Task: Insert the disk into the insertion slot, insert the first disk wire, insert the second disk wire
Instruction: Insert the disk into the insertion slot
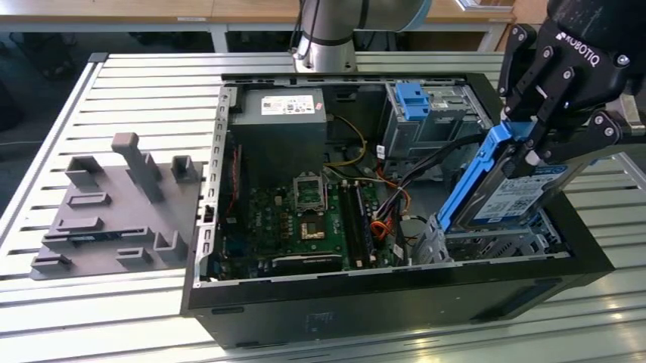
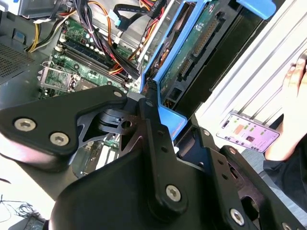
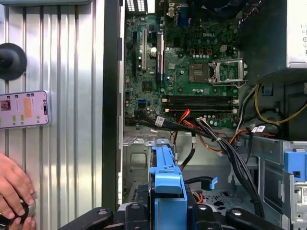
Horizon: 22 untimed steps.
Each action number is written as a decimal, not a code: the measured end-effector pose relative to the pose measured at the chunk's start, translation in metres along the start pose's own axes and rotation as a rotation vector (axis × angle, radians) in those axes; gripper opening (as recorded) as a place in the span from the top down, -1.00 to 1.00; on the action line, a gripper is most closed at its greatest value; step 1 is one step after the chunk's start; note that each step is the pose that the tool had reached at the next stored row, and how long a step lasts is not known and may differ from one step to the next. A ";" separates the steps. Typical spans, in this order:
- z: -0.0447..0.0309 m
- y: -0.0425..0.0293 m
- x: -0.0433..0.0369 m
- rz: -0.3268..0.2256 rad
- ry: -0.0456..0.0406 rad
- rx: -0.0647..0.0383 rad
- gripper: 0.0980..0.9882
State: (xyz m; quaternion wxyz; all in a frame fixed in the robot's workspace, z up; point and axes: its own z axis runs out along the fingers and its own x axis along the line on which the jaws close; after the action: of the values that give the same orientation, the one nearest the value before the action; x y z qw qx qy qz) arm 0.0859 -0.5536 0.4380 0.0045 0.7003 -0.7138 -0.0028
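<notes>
gripper point(image 1: 540, 147) pinching the disk point(image 1: 510, 197) by the upper end of its blue carrier. in the second wrist view the black fingers point(image 2: 156, 143) are pressed onto the blue frame from both sides.

disk not lying flat: it is steeply tilted, label face toward the exterior view's right, green board side showing in the second wrist view. its lower end is down at the insertion slot point(image 1: 504, 243), and i can't tell if it touches the metal. most of the disk is above the slot, so it isn't seated.

slot is the low perforated silver bay in the near corner of the open computer case point(image 1: 404, 283), on the exterior view's right. the case lies on its side on a slatted metal table point(image 1: 101, 318).

inside the case:
- motherboard point(image 1: 302, 219) in the middle
- grey power supply point(image 1: 277, 144) at the far side, toward the exterior view's left
- taller cage point(image 1: 444, 113) with a blue clip point(image 1: 412, 100) at the far side, toward the exterior view's right
- loose cables point(image 3: 225, 146), black, red and orange, run from the board toward the bay, none plugged into the disk

a grey fixture plate point(image 1: 101, 227) sits on the table at the exterior view's left, apart from the case.

in the first wrist view a phone point(image 3: 24, 109) lies on the table beside the case, with a person's hand point(image 3: 13, 189) near it.
</notes>
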 end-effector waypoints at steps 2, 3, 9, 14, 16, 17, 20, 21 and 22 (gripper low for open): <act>0.0015 0.0000 0.0000 0.000 -0.0003 0.000 0.40; 0.0022 0.0000 0.0000 0.000 -0.0004 0.000 0.40; 0.0073 0.0000 0.0000 0.000 -0.0015 0.000 0.40; 0.0117 -0.0001 0.0000 0.000 -0.0022 0.000 0.40; 0.0133 -0.0001 0.0000 0.000 -0.0025 0.000 0.40; 0.0141 -0.0001 0.0000 0.000 -0.0026 0.000 0.40; 0.0166 -0.0001 0.0000 0.000 -0.0030 0.000 0.40; 0.0172 -0.0001 0.0000 0.000 -0.0034 0.000 0.40; 0.0178 -0.0001 0.0000 0.000 -0.0039 0.000 0.40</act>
State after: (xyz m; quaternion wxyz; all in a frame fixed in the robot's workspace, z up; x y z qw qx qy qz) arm 0.0859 -0.5536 0.4201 0.0031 0.7002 -0.7140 -0.0042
